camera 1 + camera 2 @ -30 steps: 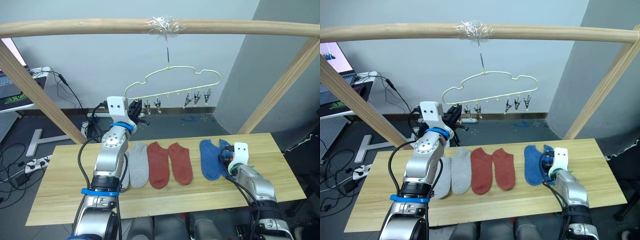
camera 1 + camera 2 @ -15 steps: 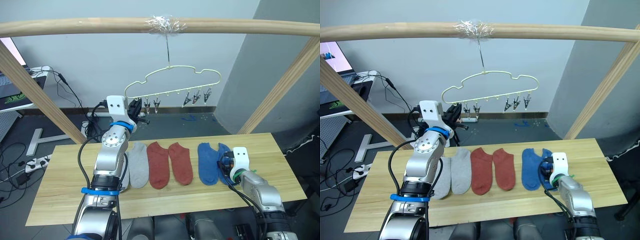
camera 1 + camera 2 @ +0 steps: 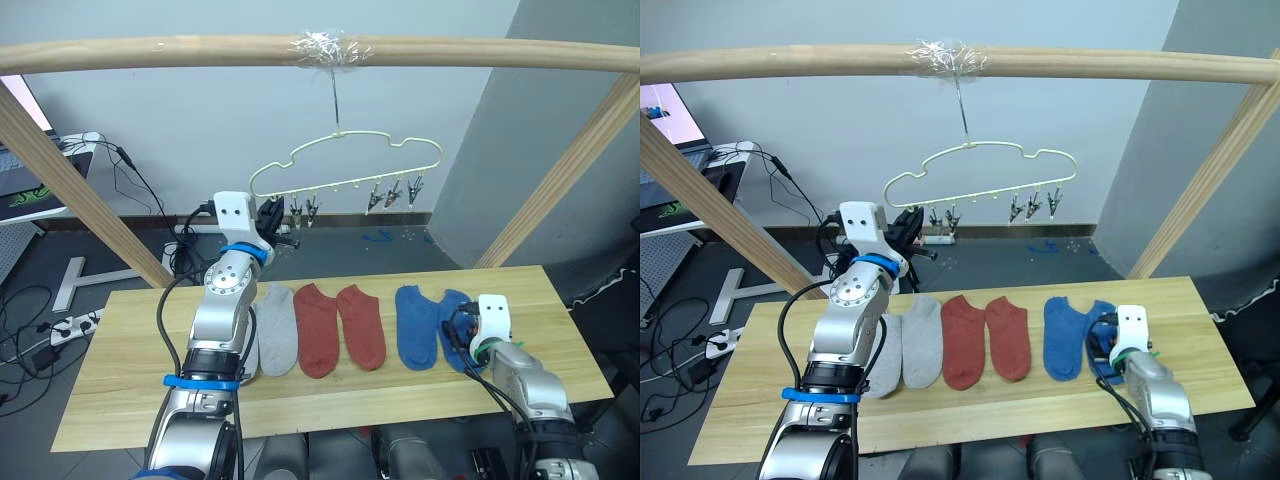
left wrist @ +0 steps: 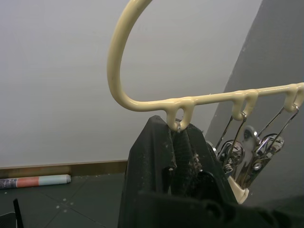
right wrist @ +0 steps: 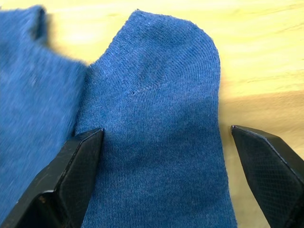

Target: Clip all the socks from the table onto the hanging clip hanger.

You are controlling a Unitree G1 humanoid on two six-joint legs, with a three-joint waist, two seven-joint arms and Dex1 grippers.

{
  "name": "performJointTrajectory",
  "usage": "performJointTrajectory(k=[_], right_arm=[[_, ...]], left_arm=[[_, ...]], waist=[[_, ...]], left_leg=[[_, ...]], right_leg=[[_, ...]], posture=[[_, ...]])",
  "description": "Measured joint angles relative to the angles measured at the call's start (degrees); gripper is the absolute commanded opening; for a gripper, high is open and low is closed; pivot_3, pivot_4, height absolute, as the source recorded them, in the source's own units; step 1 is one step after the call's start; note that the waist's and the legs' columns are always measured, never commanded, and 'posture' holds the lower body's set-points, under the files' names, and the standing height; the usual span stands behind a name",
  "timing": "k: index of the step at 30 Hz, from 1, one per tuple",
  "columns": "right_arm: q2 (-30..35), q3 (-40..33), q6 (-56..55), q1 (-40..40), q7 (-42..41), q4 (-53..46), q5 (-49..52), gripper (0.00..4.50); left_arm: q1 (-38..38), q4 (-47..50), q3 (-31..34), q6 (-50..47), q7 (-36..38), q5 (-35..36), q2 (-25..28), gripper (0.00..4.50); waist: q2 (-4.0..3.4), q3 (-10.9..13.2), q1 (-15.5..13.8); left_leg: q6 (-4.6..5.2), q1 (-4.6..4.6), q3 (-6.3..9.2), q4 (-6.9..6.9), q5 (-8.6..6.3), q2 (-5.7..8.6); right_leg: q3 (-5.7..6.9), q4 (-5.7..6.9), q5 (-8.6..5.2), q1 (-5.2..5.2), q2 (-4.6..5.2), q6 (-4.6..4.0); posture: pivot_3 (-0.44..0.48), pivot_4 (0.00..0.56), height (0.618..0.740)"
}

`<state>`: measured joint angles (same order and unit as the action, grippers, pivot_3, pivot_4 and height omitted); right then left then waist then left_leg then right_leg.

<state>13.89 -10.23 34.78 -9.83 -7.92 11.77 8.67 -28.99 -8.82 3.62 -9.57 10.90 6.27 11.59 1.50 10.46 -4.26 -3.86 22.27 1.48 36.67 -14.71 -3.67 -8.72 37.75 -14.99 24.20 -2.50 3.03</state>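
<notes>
The pale yellow-green clip hanger [image 3: 345, 160] hangs by its hook from the wooden pole. My left gripper [image 3: 272, 222] is raised to the hanger's left end, and its fingers [image 4: 156, 152] are shut on the leftmost clip under the first loop. On the table [image 3: 120, 370] lie a grey sock [image 3: 278, 325], a second grey one mostly behind my left arm, two rust red socks [image 3: 315, 328] and two blue socks [image 3: 412, 322]. My right gripper [image 5: 161, 180] is open and low over the right blue sock [image 5: 156, 118], one finger on either side of it.
Several free metal clips [image 3: 390, 195] hang along the hanger's right half. The wooden pole frame [image 3: 200, 50] spans the top, with slanted posts [image 3: 80, 190] at both sides behind the table. Cables and a power strip [image 3: 70, 325] lie on the floor at left.
My right gripper has slid to the right, still over the right blue sock, and the two blue socks now lie slightly apart. The left arm has not moved.
</notes>
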Motion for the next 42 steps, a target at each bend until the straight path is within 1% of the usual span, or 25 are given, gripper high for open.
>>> performJointTrajectory(k=[4, 7, 9, 12, 17, 18, 19, 21, 22, 25, 26, 28, 31, 32, 35, 38, 42], right_arm=[[0.52, 0.63, -0.93, -0.68, -1.54, 1.6, -0.32, 4.47], [1.27, 1.04, -1.42, -0.8, -2.96, 2.34, -0.46, 3.91], [1.61, 1.3, -1.57, -0.71, -3.66, 2.51, -0.55, 3.31], [2.2, 1.49, -1.97, -0.15, -4.87, 2.54, -0.64, 2.27], [4.18, 4.01, -3.82, 1.72, -7.57, 1.89, -1.17, 0.53], [5.07, 4.87, -4.63, 2.24, -8.26, 1.7, -1.72, 0.22], [6.03, 5.72, -5.41, 2.68, -8.74, 1.42, -2.32, 0.01], [10.2, 9.25, -9.33, 4.85, -10.65, 0.25, -5.63, 0.01], [13.76, 12.22, -13.15, 6.88, -12.17, -0.78, -8.78, 0.01], [21.15, 17.47, -22.09, 10.03, -16.34, -4.97, -14.78, 0.01], [22.89, 18.79, -24.91, 10.36, -18.01, -7.51, -15.97, 0.01], [23.75, 20.87, -28.55, 9.68, -21.26, -13.42, -16.58, 0.01], [22.55, 24.65, -30.28, 7.16, -24.93, -18.18, -16.72, 0.01], [21.03, 26.3, -30.45, 5.5, -26.05, -19.38, -16.85, 0.01], [16.68, 29.03, -29.22, 1.54, -27.5, -19.94, -16.69, 0.01], [10.13, 31.91, -27.88, -4.13, -28.89, -16.8, -16.29, 0.01], [6.39, 33.53, -28.19, -8.0, -30.08, -11.9, -15.91, 0.01]], left_arm=[[0.0, 0.0, 0.0, -0.04, 0.0, 0.0, 0.01, 0.0], [0.01, 0.01, 0.0, -0.09, -0.01, 0.0, 0.03, 0.0], [0.01, 0.01, 0.0, -0.14, -0.01, 0.0, 0.05, 0.0], [0.1, 0.07, 0.0, -0.18, -0.01, 0.0, 0.31, 0.0], [0.3, 0.43, 0.01, -0.44, 0.12, 0.04, 0.94, 0.0], [0.33, 0.51, 0.01, -0.63, 0.4, 0.09, 1.04, 0.0], [0.33, 0.62, 0.01, -1.0, 0.76, 0.13, 1.16, 0.0], [0.38, 1.21, 0.05, -1.76, 1.41, 0.52, 1.66, 0.0], [0.36, 1.5, 0.35, -2.68, 2.31, 1.23, 2.04, 0.0], [-0.08, 1.86, 2.05, -6.53, 4.89, 5.07, 2.45, 0.0], [-0.32, 1.96, 2.51, -8.45, 5.96, 6.76, 2.57, 0.0], [-0.74, 2.78, 3.63, -13.45, 7.95, 10.71, 2.7, 0.0], [-1.88, 4.45, 6.31, -21.86, 9.27, 17.13, 2.87, 0.0], [-2.6, 4.93, 8.01, -25.52, 9.58, 20.02, 3.26, 0.0], [-3.36, 6.38, 11.18, -32.55, 9.78, 25.57, 4.04, 0.0], [-3.97, 7.24, 13.58, -39.6, 9.9, 31.86, 4.01, 0.0], [-4.36, 8.25, 15.55, -45.03, 9.14, 36.77, 3.97, 0.0]], waist=[[0.0, 0.0, -0.01], [0.02, -0.01, -0.02], [0.02, -0.01, -0.02], [0.07, -0.04, -0.04], [0.08, -0.05, -0.16], [0.07, -0.04, -0.21], [0.07, -0.04, -0.24], [0.06, -0.03, -0.31], [0.01, 0.0, -0.29], [-0.04, 0.13, 0.27], [-0.03, 0.17, 0.65], [0.07, 0.23, 1.4], [0.12, 0.33, 1.5], [0.17, 0.38, 1.51], [0.34, 0.61, 1.38], [0.48, 0.89, 1.06], [0.55, 1.04, 0.19]], left_leg=[[0.0, -0.01, -0.01, 0.0, 0.0, 0.0], [0.0, -0.05, 0.01, 0.0, 0.0, 0.0], [0.0, -0.11, 0.01, 0.0, 0.0, 0.0], [0.0, -0.16, 0.0, 0.0, 0.0, 0.0], [0.0, -0.17, 0.0, 0.0, 0.0, 0.0], [0.0, -0.17, -0.01, 0.0, 0.0, 0.0], [0.0, -0.17, -0.01, 0.0, 0.0, 0.01], [0.0, -0.15, -0.03, -0.02, 0.0, 0.02], [-0.01, -0.14, -0.05, -0.02, 0.0, 0.02], [-0.01, -0.16, -0.08, -0.04, 0.0, 0.01], [0.0, -0.19, -0.05, -0.05, 0.0, 0.0], [0.0, -0.27, 0.06, -0.05, 0.0, -0.05], [0.0, -0.28, 0.11, -0.04, 0.0, -0.05], [0.0, -0.27, 0.12, -0.03, 0.0, -0.05], [-0.01, -0.23, 0.12, 0.0, -0.01, -0.04], [-0.02, -0.16, 0.15, 0.01, 0.0, -0.05], [-0.04, -0.11, 0.12, 0.0, -0.01, -0.05]], right_leg=[[0.0, 0.0, 0.0, -0.02, 0.0, 0.0], [0.01, 0.0, 0.0, -0.04, 0.0, 0.0], [0.01, 0.01, 0.0, -0.09, 0.0, 0.0], [0.0, 0.01, 0.0, -0.12, 0.0, 0.0], [0.0, 0.01, 0.0, -0.14, 0.0, 0.0], [0.0, 0.01, 0.0, -0.14, 0.0, 0.0], [-0.01, 0.0, 0.0, -0.14, 0.01, 0.0], [-0.02, -0.03, -0.01, -0.12, 0.02, 0.01], [-0.03, -0.04, -0.02, -0.1, 0.02, 0.03], [-0.08, 0.01, -0.03, -0.04, 0.0, 0.04], [-0.08, 0.02, -0.03, -0.04, -0.03, 0.05], [-0.06, 0.11, -0.03, -0.07, -0.12, 0.05], [-0.04, 0.17, -0.03, -0.07, -0.13, 0.05], [-0.03, 0.16, -0.03, -0.07, -0.13, 0.04], [-0.04, 0.13, -0.03, -0.07, -0.12, 0.04], [0.02, 0.12, -0.03, -0.05, -0.1, 0.03], [0.04, 0.08, -0.03, -0.02, -0.05, 0.01]], posture=[[0.318, 0.175, 0.74], [0.322, 0.179, 0.74], [0.322, 0.179, 0.74], [0.326, 0.182, 0.74], [0.329, 0.186, 0.74], [0.329, 0.186, 0.74], [0.328, 0.188, 0.74], [0.325, 0.191, 0.74], [0.325, 0.191, 0.74], [0.319, 0.194, 0.74], [0.317, 0.195, 0.74], [0.315, 0.196, 0.74], [0.316, 0.197, 0.74], [0.316, 0.198, 0.74], [0.315, 0.199, 0.74], [0.322, 0.199, 0.74], [0.334, 0.201, 0.74]])
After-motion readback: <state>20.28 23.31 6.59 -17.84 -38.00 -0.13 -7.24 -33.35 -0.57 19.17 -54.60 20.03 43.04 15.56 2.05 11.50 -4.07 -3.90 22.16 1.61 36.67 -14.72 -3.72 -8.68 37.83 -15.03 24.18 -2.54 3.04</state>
